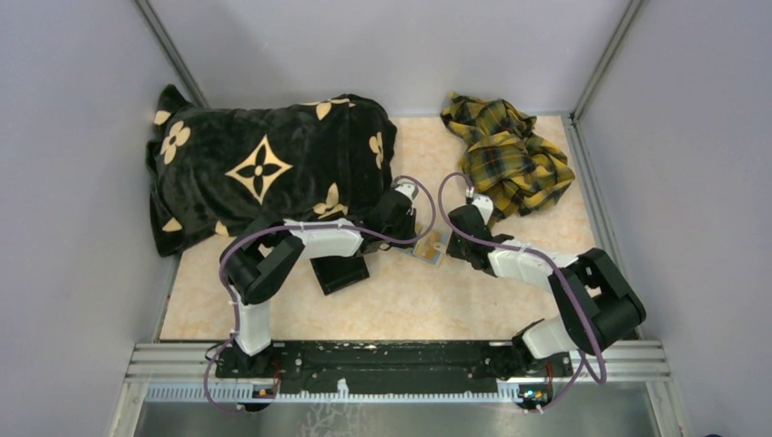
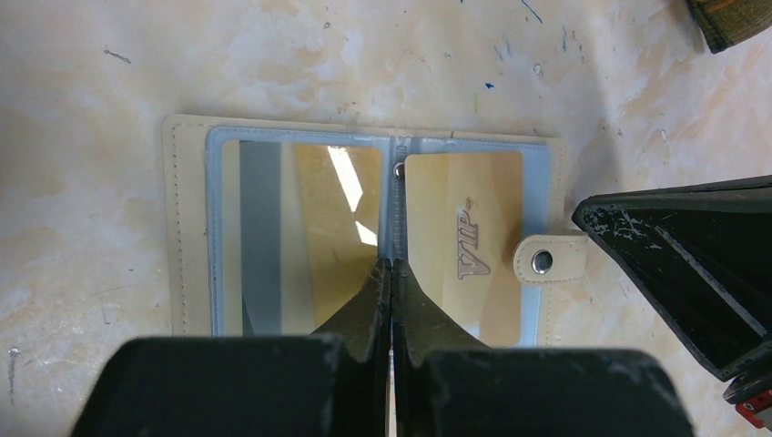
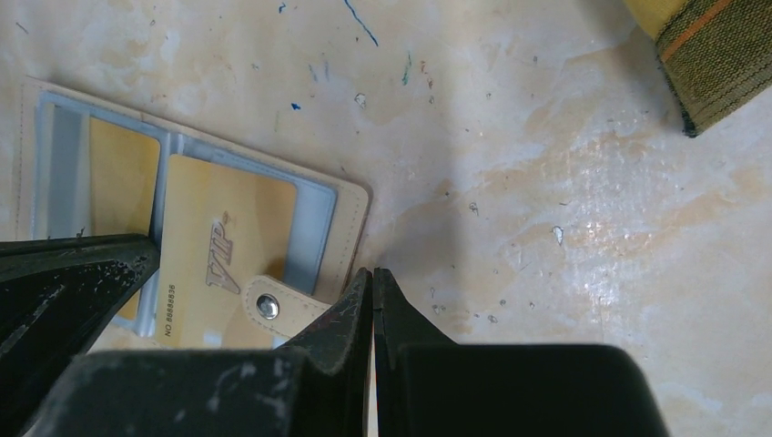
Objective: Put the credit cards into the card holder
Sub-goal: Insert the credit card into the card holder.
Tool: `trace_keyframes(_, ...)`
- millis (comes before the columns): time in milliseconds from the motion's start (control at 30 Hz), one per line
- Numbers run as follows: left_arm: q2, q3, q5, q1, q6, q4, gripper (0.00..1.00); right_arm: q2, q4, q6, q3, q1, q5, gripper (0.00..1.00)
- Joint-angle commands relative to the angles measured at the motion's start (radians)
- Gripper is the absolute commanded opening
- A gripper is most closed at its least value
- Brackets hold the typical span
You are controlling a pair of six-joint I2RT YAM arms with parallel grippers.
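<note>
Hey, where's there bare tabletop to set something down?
Free: the near strip between the card holder and the base rail, right of the black tray; also the far gap between the black flowered blanket and the yellow plaid cloth. Crowded: the middle, where the left gripper and right gripper, both shut, sit at the open card holder.

The table [image 1: 410, 305] is showing a pale, sandy top with cloudy patches; little blue pen marks [image 3: 360, 23] and tiny scratches are dotting it. A big black blanket [image 1: 264, 173] with tan flower shapes is lying bunched at the far left; a yellow checked cloth [image 1: 505, 155] is sitting crumpled at the far right. Nearer the front, in the middle, the tan card holder [image 2: 185, 228] is lying open and flat; a plain gold card [image 2: 314, 228] and a gold VIP card [image 2: 464, 232] are resting in its clear pockets; its snap tab [image 2: 544, 262] is sticking out sideways. A black flat rectangle [image 1: 341, 273] is lying near it, partly hidden.
</note>
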State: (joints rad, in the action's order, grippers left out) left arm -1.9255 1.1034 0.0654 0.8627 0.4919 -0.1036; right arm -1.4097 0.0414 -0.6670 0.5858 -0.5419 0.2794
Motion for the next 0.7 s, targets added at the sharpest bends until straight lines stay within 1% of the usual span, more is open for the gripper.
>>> trace_keyframes(0,-0.029,0.027,-0.033,0.011,-0.01,0.01,0.0,-0.011,-0.052,-0.015,0.02,-0.011,-0.007,0.0)
trace_keyframes(200,-0.042,0.043,-0.064,0.015,-0.014,0.004,0.0,-0.022,-0.06,-0.017,0.02,-0.011,-0.01,0.0)
trace_keyframes(667,-0.056,0.052,-0.08,0.034,-0.007,0.004,0.0,-0.036,-0.076,-0.022,0.017,-0.011,-0.018,0.0)
